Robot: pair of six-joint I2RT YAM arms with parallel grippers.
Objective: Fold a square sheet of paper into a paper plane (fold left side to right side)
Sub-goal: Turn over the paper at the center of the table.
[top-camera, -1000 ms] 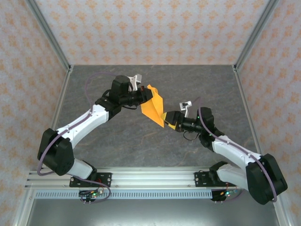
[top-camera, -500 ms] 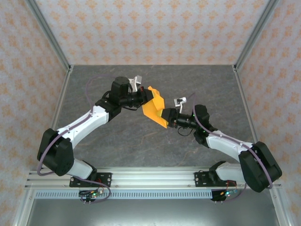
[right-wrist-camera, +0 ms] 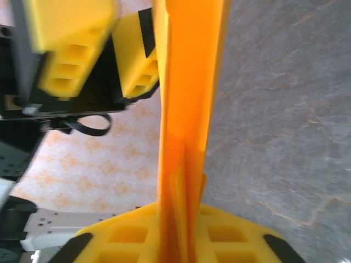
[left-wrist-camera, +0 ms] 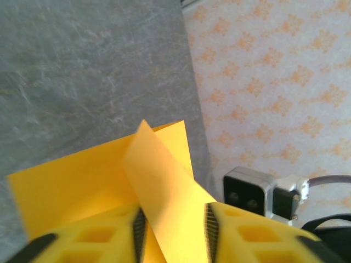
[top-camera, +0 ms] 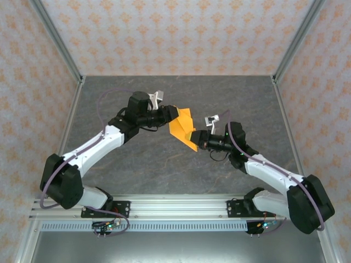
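The orange sheet of paper (top-camera: 182, 126), folded into a narrow pointed shape, hangs in the air above the middle of the table. My right gripper (top-camera: 196, 139) is shut on its lower right end. In the right wrist view the layered paper (right-wrist-camera: 189, 82) rises edge-on from between the right gripper (right-wrist-camera: 181, 215) and its yellow fingers. My left gripper (top-camera: 171, 115) stands open at the paper's upper left edge. In the left wrist view a flap of the paper (left-wrist-camera: 164, 181) passes loosely through the left gripper (left-wrist-camera: 173, 222), with a gap on both sides.
The grey stone-patterned table (top-camera: 137, 159) lies below both arms. Patterned walls (top-camera: 175, 33) and metal frame posts (top-camera: 55, 38) close it in at the back and sides. The right wrist's camera housing (left-wrist-camera: 247, 192) sits just beyond the paper.
My right gripper moved in and shut on the paper's lower end. My left gripper opened its hold on the upper edge and drew slightly left.
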